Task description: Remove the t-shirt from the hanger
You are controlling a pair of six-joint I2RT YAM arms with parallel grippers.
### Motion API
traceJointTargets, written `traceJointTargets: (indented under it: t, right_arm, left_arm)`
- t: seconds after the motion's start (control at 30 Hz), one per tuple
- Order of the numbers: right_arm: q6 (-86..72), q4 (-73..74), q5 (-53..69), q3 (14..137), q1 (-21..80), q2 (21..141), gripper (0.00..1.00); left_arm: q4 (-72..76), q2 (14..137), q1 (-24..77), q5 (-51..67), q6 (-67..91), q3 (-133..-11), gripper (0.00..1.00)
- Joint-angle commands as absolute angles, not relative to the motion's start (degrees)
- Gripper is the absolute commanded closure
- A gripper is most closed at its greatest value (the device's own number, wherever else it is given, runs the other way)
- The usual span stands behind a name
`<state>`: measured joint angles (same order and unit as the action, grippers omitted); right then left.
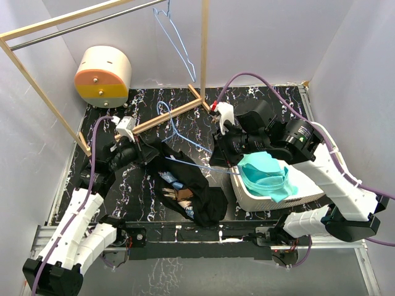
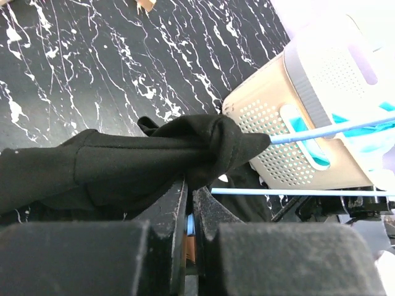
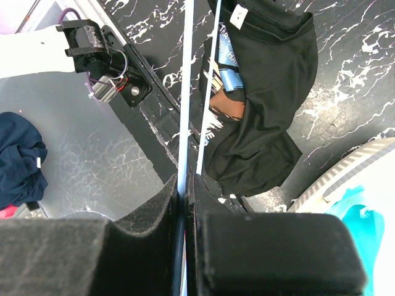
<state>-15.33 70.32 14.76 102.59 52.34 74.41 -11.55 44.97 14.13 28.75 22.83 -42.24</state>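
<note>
Marbled table (image 1: 142, 191): one t-shirt (image 1: 194, 182), one basket (image 1: 302, 185), one hanger (image 2: 296, 192); second hanger (image 1: 176, 40) overhead.

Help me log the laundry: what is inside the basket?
A teal garment fills the basket and drapes over its near rim. Anything beneath the garment is covered and cannot be seen.

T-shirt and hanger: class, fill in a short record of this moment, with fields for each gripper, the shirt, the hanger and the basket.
Left gripper: shut on bunched cloth of the black t-shirt
Right gripper: shut on the wire of the blue hanger
Shirt: held up over the table, between the two arms
Hanger: wire runs out of the bunched cloth, so seemingly not yet free
Basket: white, under the right arm, holds a teal garment
</note>
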Motion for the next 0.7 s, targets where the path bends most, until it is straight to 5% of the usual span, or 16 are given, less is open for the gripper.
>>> traceJointTargets:
  t: [0.0,0.47,0.67]
  right_arm:
    - [-15.4,65.7,13.5,105.0,52.4,73.3,0.92]
    - [-17.4,70.1,8.5,98.1,52.4,64.4,0.92]
    - [-17.9,70.4,7.7,104.8,52.4,63.7,0.92]
  left_arm:
    - [-12.8,45.0,14.4,24.9,21.3,-46.0,1.0]
    - [-26.1,42.2,14.4,-7.2,20.3,-54.8,1.0]
    - [-27.4,43.6,14.3,-6.9,21.1,-51.8,1.0]
